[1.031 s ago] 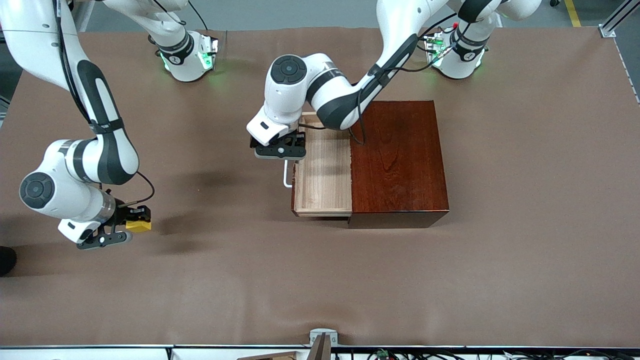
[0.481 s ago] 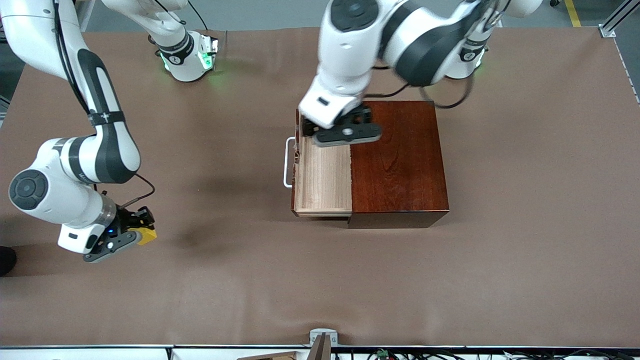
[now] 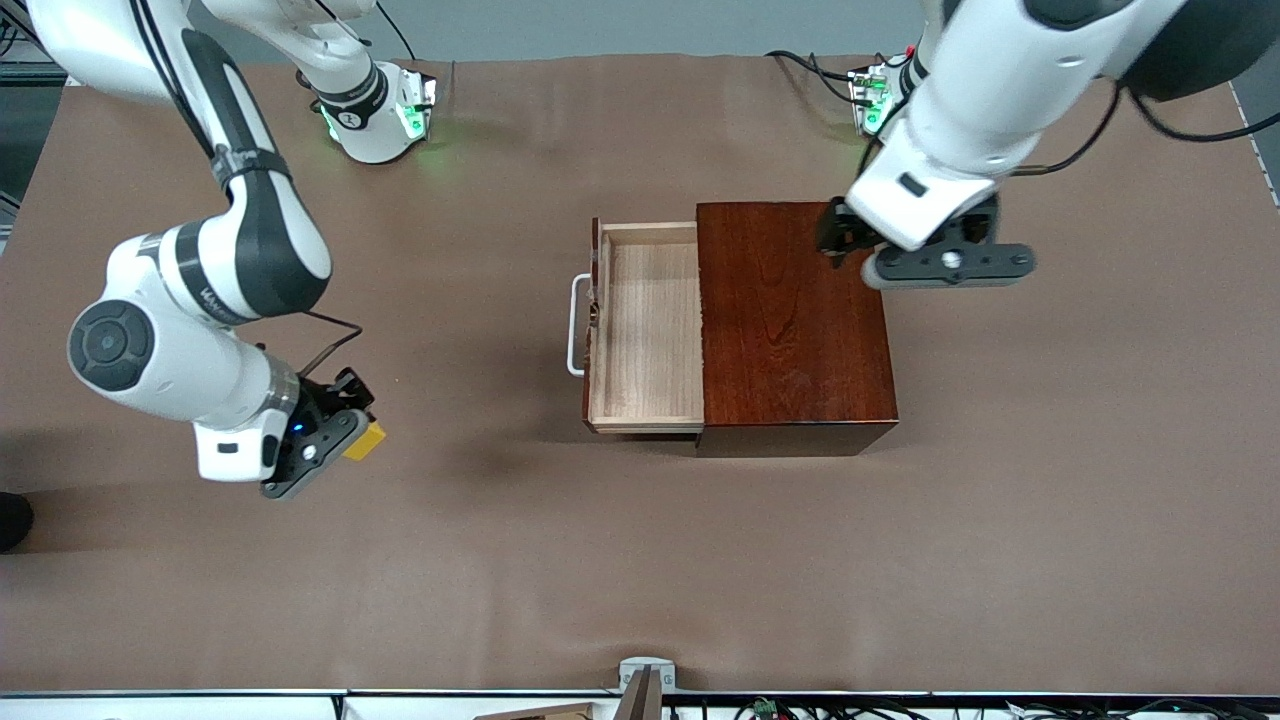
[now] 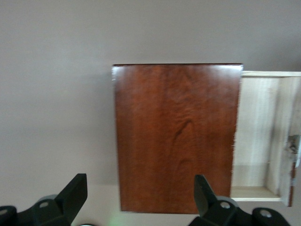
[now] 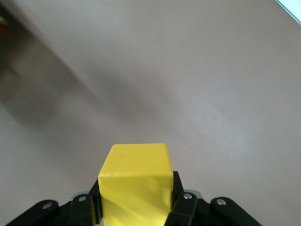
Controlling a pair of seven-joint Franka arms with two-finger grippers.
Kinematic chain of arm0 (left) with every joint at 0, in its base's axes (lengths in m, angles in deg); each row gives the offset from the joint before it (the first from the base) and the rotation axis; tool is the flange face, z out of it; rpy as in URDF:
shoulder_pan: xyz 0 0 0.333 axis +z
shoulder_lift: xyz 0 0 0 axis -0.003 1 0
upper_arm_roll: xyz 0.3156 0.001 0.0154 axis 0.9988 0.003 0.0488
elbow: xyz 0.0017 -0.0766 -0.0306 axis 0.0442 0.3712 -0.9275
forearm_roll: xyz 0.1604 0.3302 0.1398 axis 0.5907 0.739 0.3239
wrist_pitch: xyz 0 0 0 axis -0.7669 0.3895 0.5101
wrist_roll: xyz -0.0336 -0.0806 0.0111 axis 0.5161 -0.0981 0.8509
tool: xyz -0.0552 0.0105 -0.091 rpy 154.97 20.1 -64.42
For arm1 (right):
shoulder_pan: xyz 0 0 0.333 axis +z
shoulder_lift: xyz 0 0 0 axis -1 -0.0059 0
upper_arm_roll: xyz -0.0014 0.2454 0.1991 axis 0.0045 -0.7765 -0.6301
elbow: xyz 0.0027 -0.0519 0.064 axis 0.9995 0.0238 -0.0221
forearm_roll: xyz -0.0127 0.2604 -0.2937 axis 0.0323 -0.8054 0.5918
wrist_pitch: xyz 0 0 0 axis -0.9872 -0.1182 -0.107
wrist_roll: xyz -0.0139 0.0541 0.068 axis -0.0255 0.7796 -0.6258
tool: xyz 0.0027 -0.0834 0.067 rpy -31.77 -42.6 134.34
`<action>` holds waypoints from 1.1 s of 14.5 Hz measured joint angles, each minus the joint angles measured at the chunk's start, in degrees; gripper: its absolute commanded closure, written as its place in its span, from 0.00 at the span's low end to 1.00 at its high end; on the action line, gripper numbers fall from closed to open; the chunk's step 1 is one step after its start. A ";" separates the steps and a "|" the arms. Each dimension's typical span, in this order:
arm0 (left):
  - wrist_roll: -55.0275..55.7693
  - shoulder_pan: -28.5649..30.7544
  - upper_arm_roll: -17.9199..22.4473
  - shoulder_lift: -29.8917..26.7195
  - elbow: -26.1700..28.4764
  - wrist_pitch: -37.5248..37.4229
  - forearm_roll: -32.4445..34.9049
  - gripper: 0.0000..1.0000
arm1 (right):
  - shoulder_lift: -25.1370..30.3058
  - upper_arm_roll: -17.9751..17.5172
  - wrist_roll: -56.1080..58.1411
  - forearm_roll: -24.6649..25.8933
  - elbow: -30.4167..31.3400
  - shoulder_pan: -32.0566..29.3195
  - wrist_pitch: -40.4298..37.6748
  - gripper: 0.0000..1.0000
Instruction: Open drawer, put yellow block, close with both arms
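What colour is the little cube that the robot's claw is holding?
Bright yellow, plain on every face; the yellow block shows best in the right wrist view.

Yellow block [image 5: 135,181], reddish-brown box [image 3: 795,320], pale wood drawer [image 3: 648,330].

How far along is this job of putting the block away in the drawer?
The drawer already stands pulled out of its wooden box, and it looks empty. The right gripper is shut on the yellow block, lifted over bare table. The left gripper hangs open above the box. Left: dropping the block in and closing the drawer.
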 measured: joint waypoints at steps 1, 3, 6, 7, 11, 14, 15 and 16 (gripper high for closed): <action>-1.55 1.67 0.00 -1.64 1.87 -0.20 0.00 0.00 | 0.00 -1.43 0.67 0.00 -0.37 0.03 -0.05 1.00; -4.62 5.84 0.09 -4.68 5.79 -0.32 0.00 0.00 | -0.01 -4.23 2.20 0.02 -0.85 0.17 -0.05 1.00; -11.03 10.68 2.58 -7.87 10.38 -0.30 -0.01 0.00 | 0.00 -6.49 3.98 0.05 -1.76 2.51 -0.05 1.00; -13.10 11.07 4.69 -8.53 11.27 -0.29 -0.02 0.00 | -0.01 -6.66 4.84 0.07 -1.98 3.85 0.01 1.00; -22.03 11.46 11.19 -10.85 14.32 1.84 -0.24 0.00 | -0.41 -6.81 7.19 0.11 -4.03 9.38 0.14 1.00; -24.82 11.46 13.31 -12.48 16.78 4.29 -2.38 0.00 | -2.20 -6.76 7.63 0.19 -5.87 13.20 0.15 1.00; -24.94 11.43 13.34 -12.71 17.12 4.75 -2.56 0.00 | -3.21 -6.75 7.81 0.39 -6.74 14.41 0.16 1.00; -24.95 11.35 13.27 -12.75 17.25 5.09 -2.57 0.00 | -4.43 -6.74 8.07 1.17 -7.83 15.79 0.19 1.00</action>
